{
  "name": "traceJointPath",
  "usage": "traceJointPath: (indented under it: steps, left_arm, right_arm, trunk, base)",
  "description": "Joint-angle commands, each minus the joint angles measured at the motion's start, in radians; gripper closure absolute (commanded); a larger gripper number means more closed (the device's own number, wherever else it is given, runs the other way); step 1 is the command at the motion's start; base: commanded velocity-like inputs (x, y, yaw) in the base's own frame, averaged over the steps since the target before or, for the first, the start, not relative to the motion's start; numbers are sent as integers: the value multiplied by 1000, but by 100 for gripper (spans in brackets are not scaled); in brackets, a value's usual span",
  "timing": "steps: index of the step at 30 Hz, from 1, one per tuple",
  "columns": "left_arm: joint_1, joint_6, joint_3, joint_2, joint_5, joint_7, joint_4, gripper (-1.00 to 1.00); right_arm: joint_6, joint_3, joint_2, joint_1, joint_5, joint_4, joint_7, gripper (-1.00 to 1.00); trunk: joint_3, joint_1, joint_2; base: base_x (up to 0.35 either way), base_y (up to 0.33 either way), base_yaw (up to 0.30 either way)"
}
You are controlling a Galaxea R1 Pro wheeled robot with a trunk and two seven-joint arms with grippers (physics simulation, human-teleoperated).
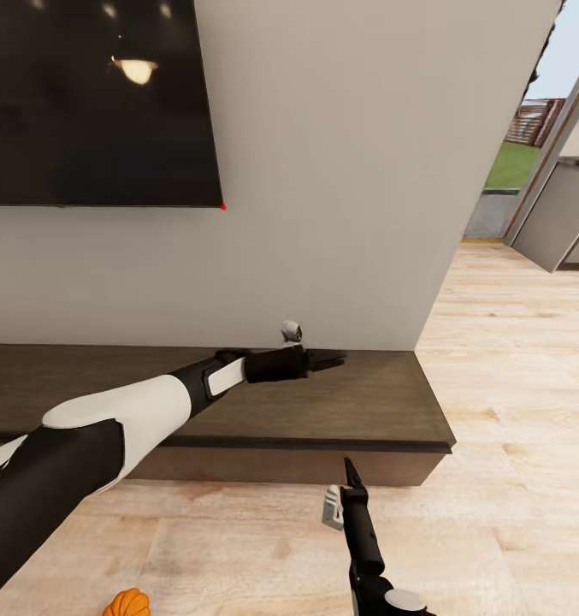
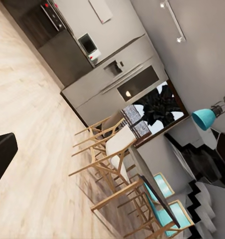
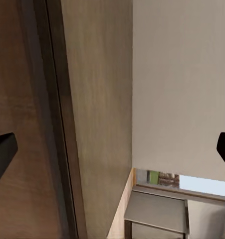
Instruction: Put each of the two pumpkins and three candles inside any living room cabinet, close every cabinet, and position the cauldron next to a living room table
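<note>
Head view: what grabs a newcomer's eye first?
The left arm stretches across the frame, its tool hanging over the top of the long dark-brown cabinet, near that unit's right end. Above the cabinet, a big black screen fills the upper left of the pale wall. An orange pumpkin peeks in at the bottom edge on the wood floor, and the right tool points at the cabinet front.
</note>
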Motion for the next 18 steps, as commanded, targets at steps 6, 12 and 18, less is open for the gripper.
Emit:
traceJointPath:
  steps: [6,12,18]
  left_arm:
    - [3,-49,-1,0,0,-1,-3,-100]
    - [3,-61,-1,-1,-1,2,-8,-100]
    - [3,-61,-1,-2,-1,3,-11,-100]
  right_arm:
    - [-10,-1,-6,0,0,0,0,-100]
    - [-27,-2,-6,0,0,2,0,-100]
    - [-28,-2,-8,0,-1,2,0,-100]
  trunk:
    - [-9,11,-21]
    - [-28,34,-63]
    - [-47,57,-105]
  base:
    - [0,0,0]
    - [0,0,0]
    - [0,0,0]
